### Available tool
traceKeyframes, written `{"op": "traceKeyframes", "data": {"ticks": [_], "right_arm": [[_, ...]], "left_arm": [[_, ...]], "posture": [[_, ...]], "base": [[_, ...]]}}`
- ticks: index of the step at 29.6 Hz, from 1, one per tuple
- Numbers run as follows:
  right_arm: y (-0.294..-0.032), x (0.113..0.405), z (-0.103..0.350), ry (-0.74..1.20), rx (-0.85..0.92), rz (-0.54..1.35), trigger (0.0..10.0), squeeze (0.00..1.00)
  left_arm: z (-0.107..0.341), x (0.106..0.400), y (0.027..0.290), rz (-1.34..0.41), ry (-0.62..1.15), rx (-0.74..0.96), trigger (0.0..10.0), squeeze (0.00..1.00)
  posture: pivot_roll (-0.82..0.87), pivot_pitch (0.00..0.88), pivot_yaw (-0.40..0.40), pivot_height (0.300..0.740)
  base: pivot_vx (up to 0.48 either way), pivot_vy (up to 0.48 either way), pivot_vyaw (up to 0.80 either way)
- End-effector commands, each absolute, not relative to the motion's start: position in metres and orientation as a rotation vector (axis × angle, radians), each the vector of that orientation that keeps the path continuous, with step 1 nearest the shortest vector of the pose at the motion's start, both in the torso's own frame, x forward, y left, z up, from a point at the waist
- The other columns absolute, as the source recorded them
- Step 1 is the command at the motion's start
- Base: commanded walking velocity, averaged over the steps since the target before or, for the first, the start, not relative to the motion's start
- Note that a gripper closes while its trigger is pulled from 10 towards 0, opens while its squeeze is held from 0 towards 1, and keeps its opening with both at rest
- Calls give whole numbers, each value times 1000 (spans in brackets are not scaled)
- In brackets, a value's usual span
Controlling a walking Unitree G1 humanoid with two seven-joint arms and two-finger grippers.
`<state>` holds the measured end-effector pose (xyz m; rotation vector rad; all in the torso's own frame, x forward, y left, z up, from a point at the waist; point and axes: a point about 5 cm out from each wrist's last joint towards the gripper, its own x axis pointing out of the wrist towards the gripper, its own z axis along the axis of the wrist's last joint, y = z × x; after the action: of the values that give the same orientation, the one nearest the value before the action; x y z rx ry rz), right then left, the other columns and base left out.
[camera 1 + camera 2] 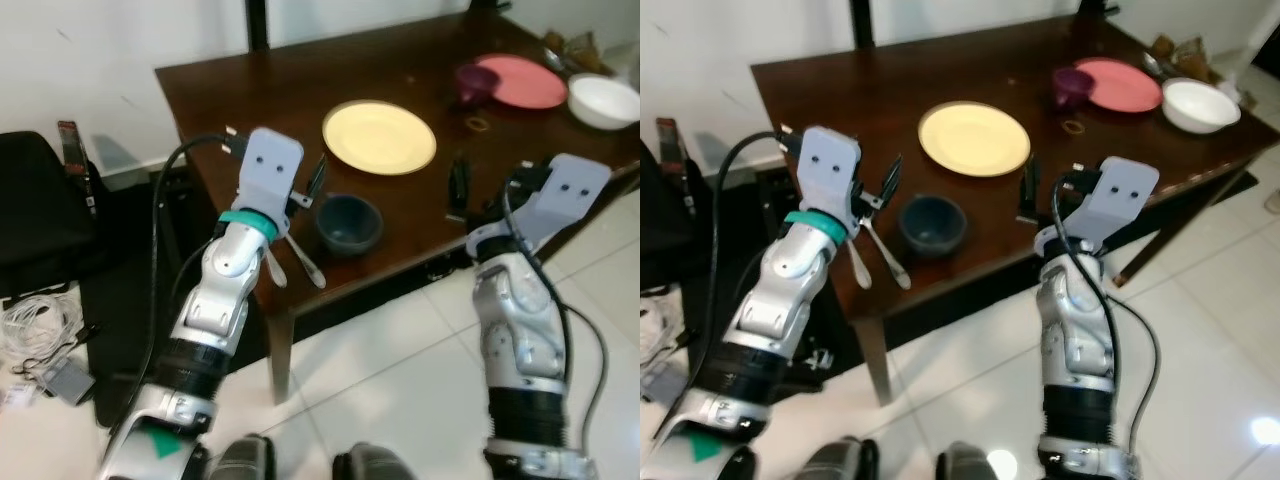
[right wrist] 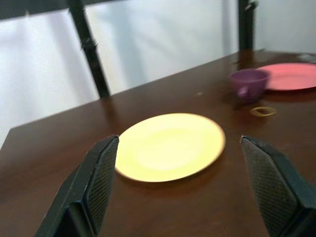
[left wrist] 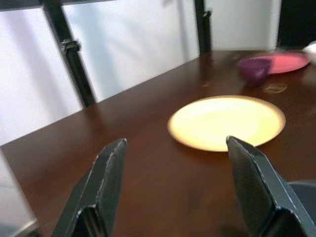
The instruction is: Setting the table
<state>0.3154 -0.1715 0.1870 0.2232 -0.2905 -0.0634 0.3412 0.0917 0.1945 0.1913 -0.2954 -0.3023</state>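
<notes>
**Both pincers poised over a half-laid table**

The dark wooden table (image 1: 250, 90) runs across the upper half of the left eye view, and the place setting gathers near its front edge. The yellow plate (image 1: 379, 136) lies flat just above centre of the frame. Below and slightly left of it, close to the table edge, sits the dark blue bowl (image 1: 349, 223), upright and apart from the plate. Left of the bowl, two pieces of cutlery (image 1: 303, 262) lie side by side by the edge, partly behind the left wrist — whether fork or spoon I cannot tell.

The left pincer (image 1: 316, 180) hangs above the table just left of the bowl, its fingers spread wide and holding nothing. The left wrist view looks between them toward the yellow plate. The right pincer (image 1: 459, 187) hovers at the table's front edge, right of the bowl, likewise wide and empty, and it too points at the plate.

At the upper right of the frame wait a pink plate (image 1: 521, 81), a purple cup (image 1: 474, 84) touching its left rim, and a white bowl (image 1: 603, 100) — probably a stock for further places. Both arms held open and raised suggest a reach is being lined up.
</notes>
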Motion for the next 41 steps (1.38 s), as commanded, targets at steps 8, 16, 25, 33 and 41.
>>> {"op": "traceKeyframes", "data": {"ticks": [8, 16, 25, 33, 41], "right_arm": [[-185, 314, 187, -182, -43, 166, 10000, 0], [-199, 306, 181, -29, -135, 307, 10000, 0], [-189, 304, 154, 169, 75, 560, 10000, 0], [-181, 318, 149, 205, 119, 603, 10000, 0], [-183, 325, 143, 269, 77, 595, 10000, 0]], "left_arm": [[203, 327, 91, -538, -344, 280, 10000, 0], [209, 325, 103, -635, -326, 358, 10000, 0], [203, 308, 94, -957, -231, 536, 10000, 0], [208, 310, 88, -1010, -235, 561, 10000, 0], [211, 307, 88, -1005, -229, 539, 10000, 0]], "posture": [[-28, 0, 35, 740], [-28, 8, 33, 740], [-11, 42, 14, 740], [2, 70, 14, 740], [5, 86, 9, 740]], "base": [[0, 0, 0], [0, 0, 0], [0, 0, 0], [0, 0, 0], [0, 0, 0]]}}
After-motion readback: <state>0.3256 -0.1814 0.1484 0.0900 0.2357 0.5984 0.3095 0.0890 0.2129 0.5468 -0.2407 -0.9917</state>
